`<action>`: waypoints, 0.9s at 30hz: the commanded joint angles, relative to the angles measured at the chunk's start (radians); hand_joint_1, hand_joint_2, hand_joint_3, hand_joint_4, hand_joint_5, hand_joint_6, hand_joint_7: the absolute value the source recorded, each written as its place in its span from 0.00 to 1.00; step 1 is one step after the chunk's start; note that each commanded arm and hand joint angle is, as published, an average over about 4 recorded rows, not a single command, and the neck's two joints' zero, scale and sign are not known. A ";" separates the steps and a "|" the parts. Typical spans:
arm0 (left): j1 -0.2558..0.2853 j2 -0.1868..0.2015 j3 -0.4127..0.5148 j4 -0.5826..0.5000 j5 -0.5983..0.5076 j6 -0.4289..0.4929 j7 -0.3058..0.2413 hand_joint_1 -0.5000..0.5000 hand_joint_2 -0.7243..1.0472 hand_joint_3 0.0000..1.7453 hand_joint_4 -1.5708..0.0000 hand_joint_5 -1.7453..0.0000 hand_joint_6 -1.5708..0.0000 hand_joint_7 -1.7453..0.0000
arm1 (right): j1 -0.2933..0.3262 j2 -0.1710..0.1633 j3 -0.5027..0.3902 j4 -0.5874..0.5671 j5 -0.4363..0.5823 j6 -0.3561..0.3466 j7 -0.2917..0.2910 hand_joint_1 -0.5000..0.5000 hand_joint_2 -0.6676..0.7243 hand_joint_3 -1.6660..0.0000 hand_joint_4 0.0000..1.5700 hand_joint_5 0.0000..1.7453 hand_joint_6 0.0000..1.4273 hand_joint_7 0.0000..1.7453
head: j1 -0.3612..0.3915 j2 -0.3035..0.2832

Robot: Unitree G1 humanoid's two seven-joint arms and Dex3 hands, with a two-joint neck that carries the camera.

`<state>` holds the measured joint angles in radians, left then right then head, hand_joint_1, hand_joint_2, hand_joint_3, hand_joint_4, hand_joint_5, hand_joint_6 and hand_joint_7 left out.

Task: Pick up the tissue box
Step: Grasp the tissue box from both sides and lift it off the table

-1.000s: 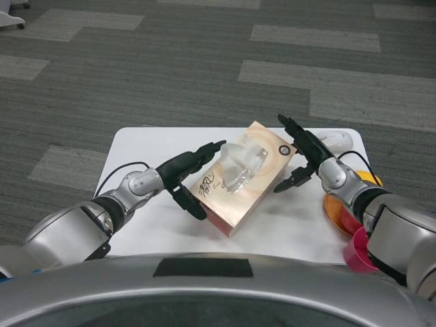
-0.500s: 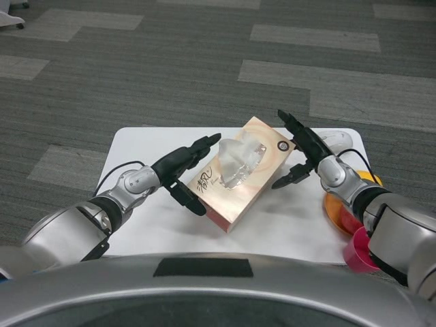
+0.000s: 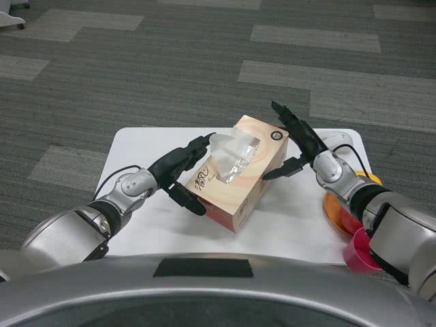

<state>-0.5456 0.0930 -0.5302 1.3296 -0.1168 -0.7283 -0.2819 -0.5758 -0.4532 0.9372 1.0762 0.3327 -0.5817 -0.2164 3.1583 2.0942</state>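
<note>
While its near corner is tilted up over the white tabletop [image 3: 136,146], the tissue box [image 3: 235,184] is clamped between the left robot hand [image 3: 178,169] and the right robot hand [image 3: 294,139], each pressed against a side. Light, crushable cardboard is judged; flat side panels are best squeezed, the soft tissue [image 3: 231,153] on top being avoided.

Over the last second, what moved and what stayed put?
The tissue box has risen, tipping up off the table, held between the left hand and right hand, which rose with it. The orange plate and pink cup stayed put.
</note>
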 commanded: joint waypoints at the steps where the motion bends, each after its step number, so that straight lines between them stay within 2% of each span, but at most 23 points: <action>1: 0.001 -0.002 0.016 -0.031 -0.017 -0.019 -0.002 1.00 0.65 0.05 0.93 1.00 1.00 1.00 | 0.009 0.016 -0.003 -0.033 -0.003 -0.021 0.015 0.04 0.27 0.86 0.24 0.17 0.00 0.00 | 0.000 0.000; 27: 0.035 -0.002 0.077 -0.135 -0.015 -0.075 -0.007 1.00 0.65 0.05 0.94 1.00 1.00 1.00 | 0.026 0.008 -0.033 -0.066 -0.004 -0.029 0.023 0.04 0.27 0.86 0.25 0.17 0.00 0.00 | 0.000 0.005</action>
<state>-0.5022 0.0966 -0.4634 1.2250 -0.1170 -0.7795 -0.2902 -0.5575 -0.4734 0.8985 1.0465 0.3380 -0.5817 -0.2092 3.1586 2.0988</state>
